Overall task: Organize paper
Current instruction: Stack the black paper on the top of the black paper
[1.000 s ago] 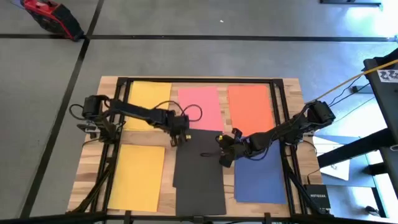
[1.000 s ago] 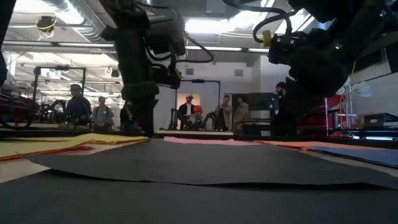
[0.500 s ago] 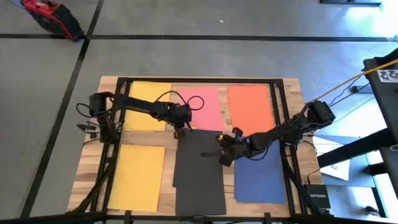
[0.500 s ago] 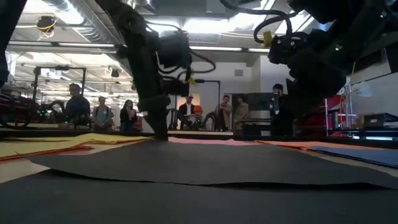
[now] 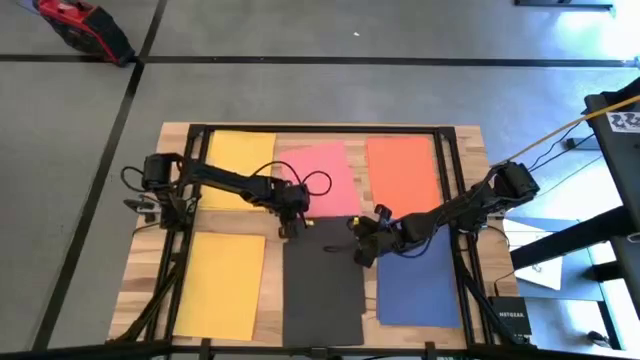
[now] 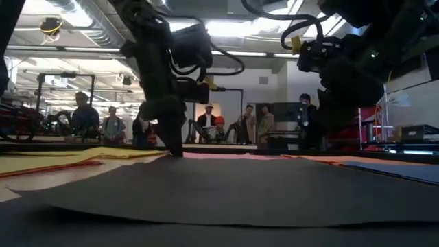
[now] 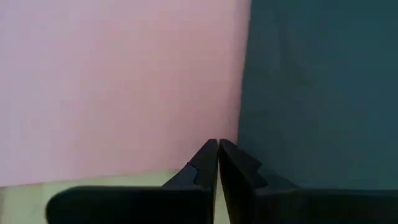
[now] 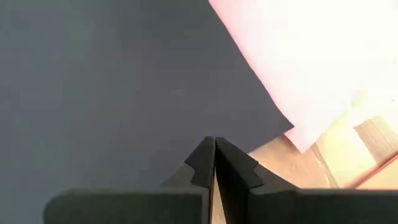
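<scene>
Now both grippers, L [image 5: 289, 226] & R [image 5: 361, 252], fingers pinched together, R tips over flat matte black sheet [image 5: 322, 290], L tips over pink sheet beside it.

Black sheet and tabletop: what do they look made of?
Black sheet: thin matte paper, seemingly; it lies nearly flat, its near edge slightly lifted in the low view, with no gloss. Tabletop: pale wood, with visible grain and plank lines, probably unfinished or lightly sealed.

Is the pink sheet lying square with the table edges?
No, the pink sheet sits skewed, its lower edge meeting the black sheet.
</scene>
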